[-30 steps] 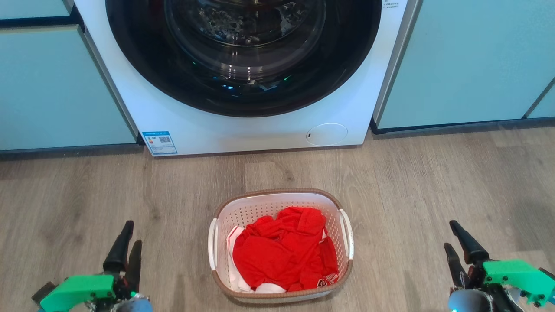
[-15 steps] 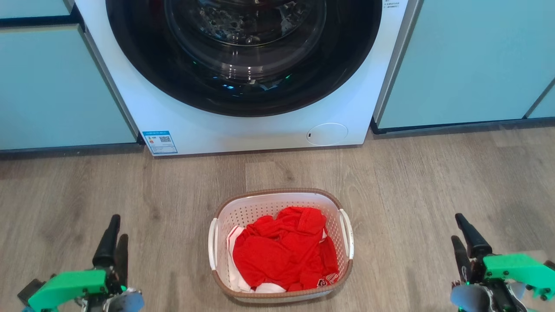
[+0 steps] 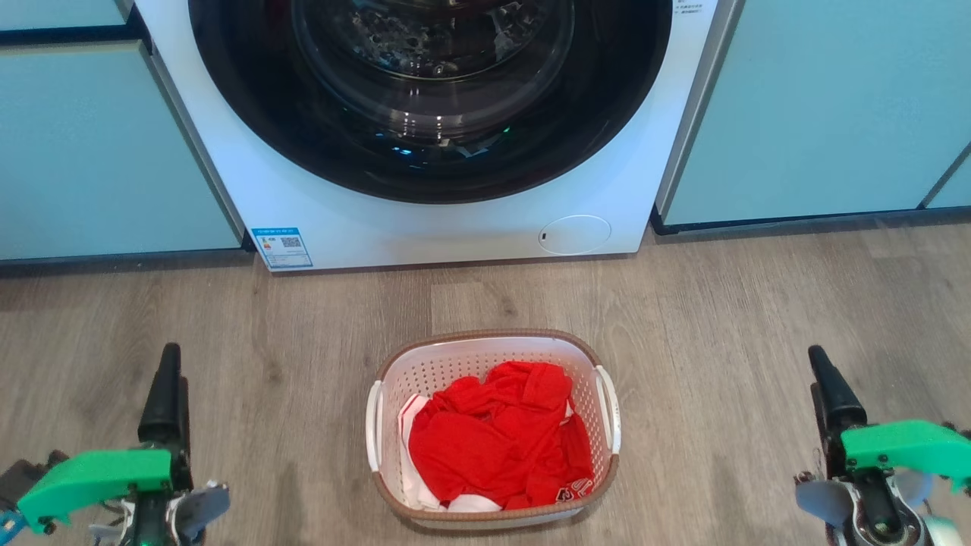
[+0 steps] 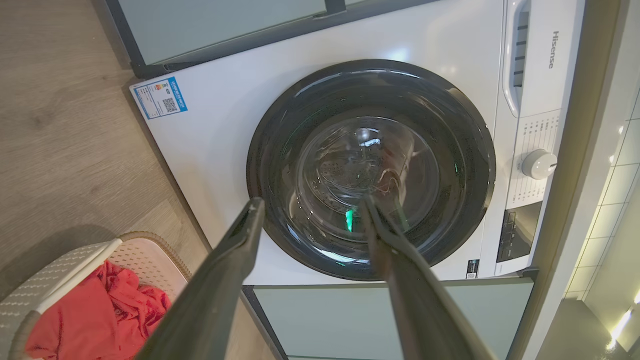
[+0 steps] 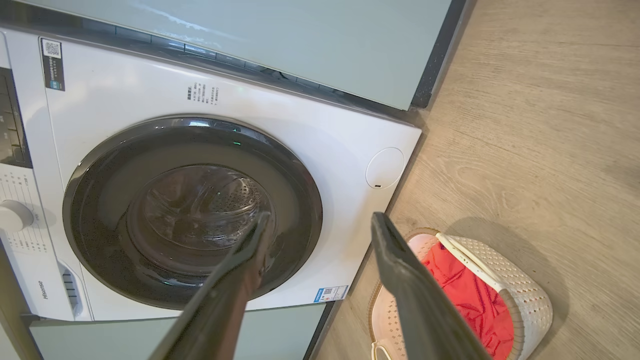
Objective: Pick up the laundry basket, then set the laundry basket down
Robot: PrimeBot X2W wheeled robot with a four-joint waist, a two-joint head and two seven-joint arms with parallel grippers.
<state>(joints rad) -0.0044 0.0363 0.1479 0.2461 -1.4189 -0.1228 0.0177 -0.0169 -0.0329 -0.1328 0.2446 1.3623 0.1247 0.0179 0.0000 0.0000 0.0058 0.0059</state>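
The laundry basket (image 3: 485, 336), white and perforated with a brown rim and two white side handles, stands on the wooden floor in front of the washing machine, holding red clothes (image 3: 497, 440). My left gripper (image 3: 173, 365) hovers well to the basket's left, open and holding nothing. My right gripper (image 3: 818, 369) hovers equally far to the basket's right, also open and holding nothing. In the left wrist view the left gripper (image 4: 311, 202) points at the machine door, with the basket (image 4: 70, 260) at the lower left. In the right wrist view the right gripper (image 5: 321, 217) points the same way, with the basket (image 5: 522, 292) at the lower right.
A white front-loading washing machine (image 3: 455, 227) with a dark round door stands straight ahead, a short way behind the basket. Pale green cabinet fronts (image 3: 91, 152) flank it on both sides. Wood-look floor (image 3: 721, 318) stretches around the basket.
Both grippers have moved forward and outward, away from the basket: the left one further left, the right one slightly right. The basket has stayed in place.
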